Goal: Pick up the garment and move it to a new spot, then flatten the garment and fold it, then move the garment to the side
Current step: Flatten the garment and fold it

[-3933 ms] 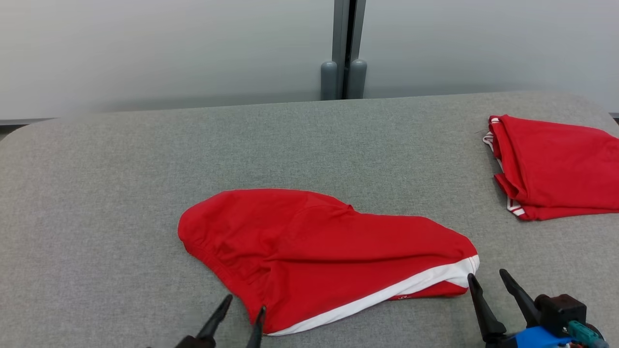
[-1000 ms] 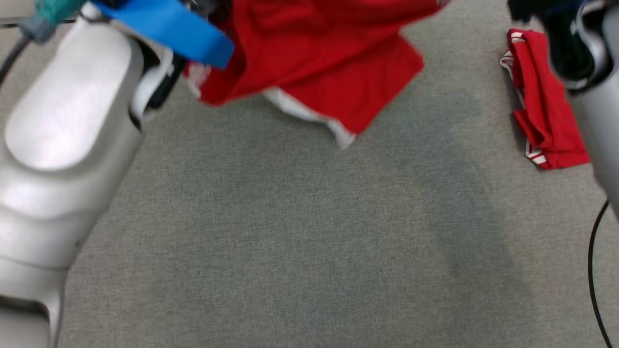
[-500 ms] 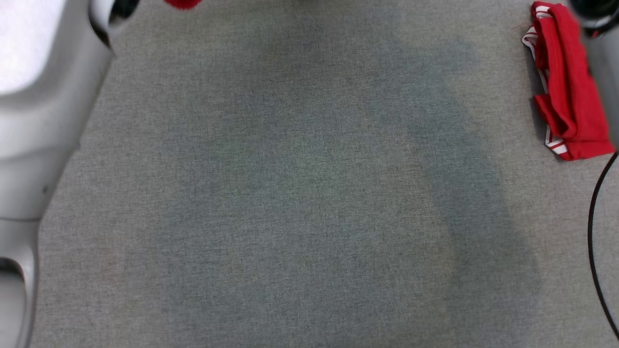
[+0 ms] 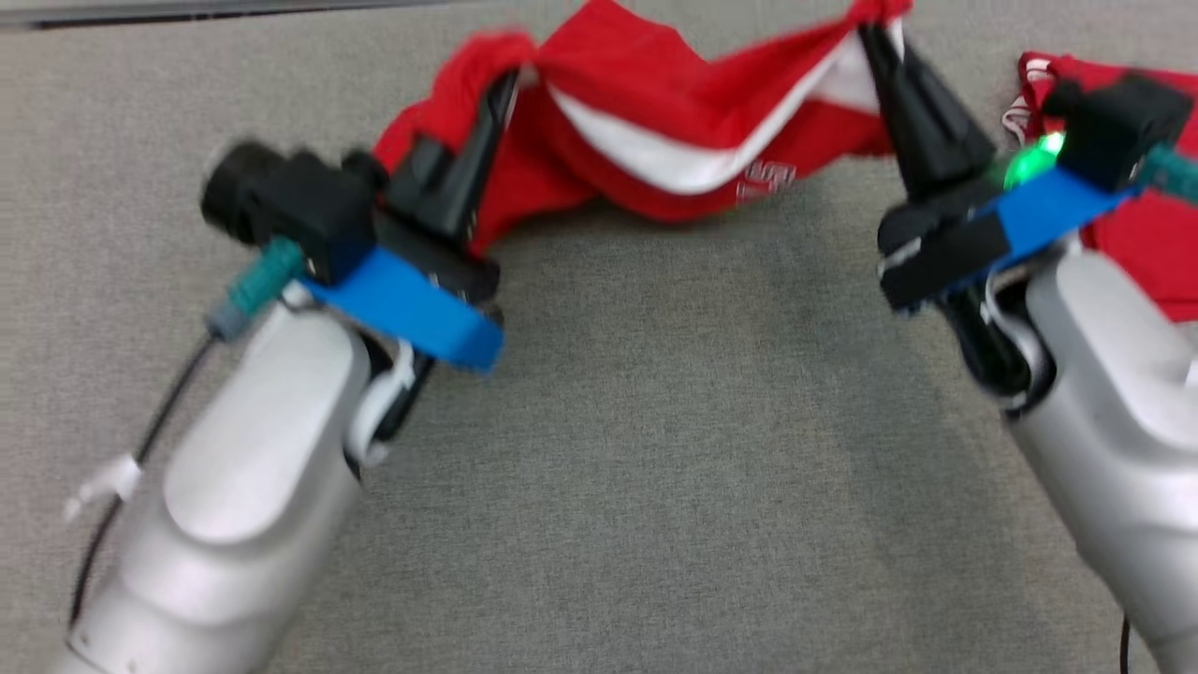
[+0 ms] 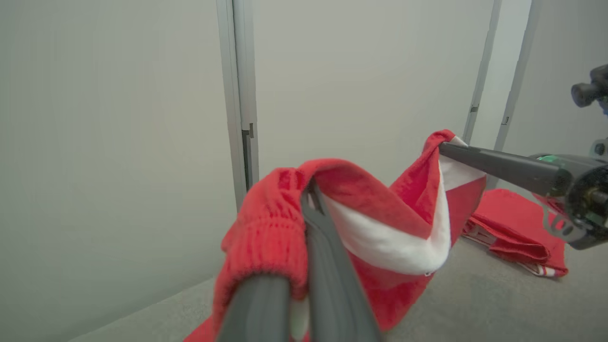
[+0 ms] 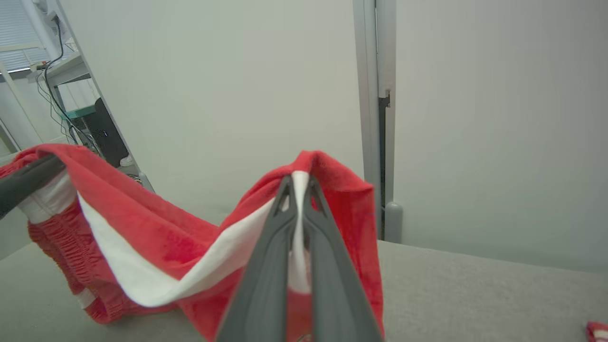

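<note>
The red, white-striped garment (image 4: pixel 655 122) sags between both tools at twelve o'clock in the head view, over the grey tabletop (image 4: pixel 655 449). The left tool (image 4: pixel 503 89), at eleven o'clock, is clamped tight on its elastic waistband. The right tool (image 4: pixel 875 42), at one o'clock, pinches its white-trimmed edge. A folded red cloth (image 4: pixel 1146 253) lies at two o'clock.

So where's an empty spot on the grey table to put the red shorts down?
The widest bare patch of table lies between the left gripper and right gripper, nearer than the held red shorts. More bare room lies left of the left gripper. The far right is crowded: a folded red garment lies there.
</note>
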